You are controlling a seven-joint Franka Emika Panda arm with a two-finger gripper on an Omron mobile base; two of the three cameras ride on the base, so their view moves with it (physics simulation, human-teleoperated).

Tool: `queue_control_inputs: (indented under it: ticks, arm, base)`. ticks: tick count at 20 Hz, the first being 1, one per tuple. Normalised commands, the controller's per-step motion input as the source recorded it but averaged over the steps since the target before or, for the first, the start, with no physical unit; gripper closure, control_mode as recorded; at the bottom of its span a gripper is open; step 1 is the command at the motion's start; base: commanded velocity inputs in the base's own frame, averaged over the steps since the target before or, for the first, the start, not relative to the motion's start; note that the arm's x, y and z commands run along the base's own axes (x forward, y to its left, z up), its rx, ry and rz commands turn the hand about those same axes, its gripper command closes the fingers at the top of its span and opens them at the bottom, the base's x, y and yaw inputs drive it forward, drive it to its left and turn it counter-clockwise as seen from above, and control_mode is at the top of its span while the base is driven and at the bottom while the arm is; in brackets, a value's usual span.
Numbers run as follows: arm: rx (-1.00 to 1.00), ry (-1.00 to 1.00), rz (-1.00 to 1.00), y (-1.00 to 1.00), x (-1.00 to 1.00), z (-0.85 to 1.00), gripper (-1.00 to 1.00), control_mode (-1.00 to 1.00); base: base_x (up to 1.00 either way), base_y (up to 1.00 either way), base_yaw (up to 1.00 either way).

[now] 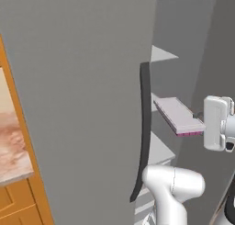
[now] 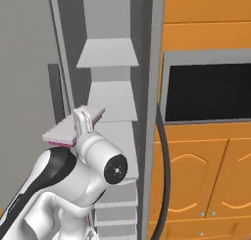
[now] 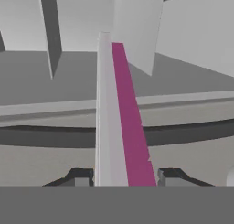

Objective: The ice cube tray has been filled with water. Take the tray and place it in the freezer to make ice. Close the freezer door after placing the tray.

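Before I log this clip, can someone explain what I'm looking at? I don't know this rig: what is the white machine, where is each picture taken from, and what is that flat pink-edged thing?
The white machine is a robot arm on a base that can drive, in a rendered kitchen. Two pictures come from cameras on the base, behind the arm to its left and right. The third comes from a camera on the hand, looking along the gripper.

The flat thing is the ice cube tray, pale on top, magenta underneath. The gripper is shut on one end of it, with a finger on each side in the hand view.

The tall grey unit is the freezer, open, with grey shelves inside. The tray is held in front of those shelves. The grey panel with the dark bar handle is the freezer door. Orange cabinets stand beside it.
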Motion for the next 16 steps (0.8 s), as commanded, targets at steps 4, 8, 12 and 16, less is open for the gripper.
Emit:
queue_control_inputs:
  ticks: [4,8,12,16]
  arm:
    - [0.00,0.00,0.00,0.00,0.00,0.00,1.00,1.00]
    - [0.00,0.00,0.00,0.00,0.00,0.00,1.00,1.00]
    - [0.00,0.00,0.00,0.00,0.00,0.00,1.00,1.00]
    - [0.00,0.00,0.00,0.00,0.00,0.00,1.00,1.00]
  base:
    - [0.17,-0.29,0.28]
    - [0.01,-0.39,0.28]
    - [0.00,-0.47,0.27]
    - [0.00,-0.48,0.20]
